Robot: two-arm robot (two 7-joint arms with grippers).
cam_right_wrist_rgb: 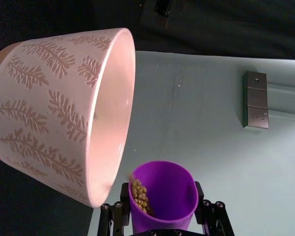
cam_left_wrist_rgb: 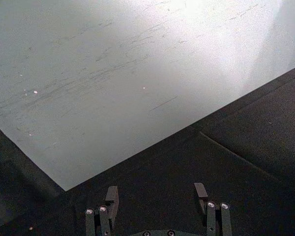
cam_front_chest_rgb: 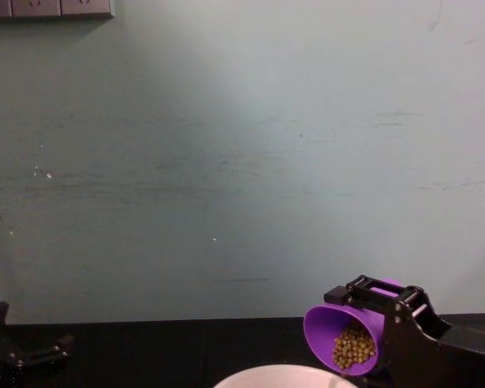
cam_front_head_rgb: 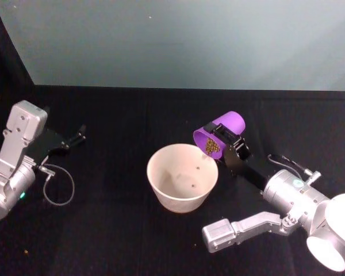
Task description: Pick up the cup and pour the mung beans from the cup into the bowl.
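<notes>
Holding the cup [cam_front_head_rgb: 227, 123] tipped sideways over the bowl's [cam_front_head_rgb: 178, 202] right rim, our right gripper [cam_front_head_rgb: 223, 138] pinches it, mung beans [cam_front_head_rgb: 211, 148] heaped at its lip. Left gripper [cam_front_head_rgb: 77, 137] hovers spread, well left above the worktop [cam_front_head_rgb: 115, 236].

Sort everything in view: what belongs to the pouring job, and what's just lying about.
In the job:
- cup, tilted at the bowl's rim
- mung beans, at the cup's lip
- bowl
- right gripper, shut on the cup

Lying about:
- left gripper, open, parked at the left
- cable loop beside that arm
- wall plate
</notes>
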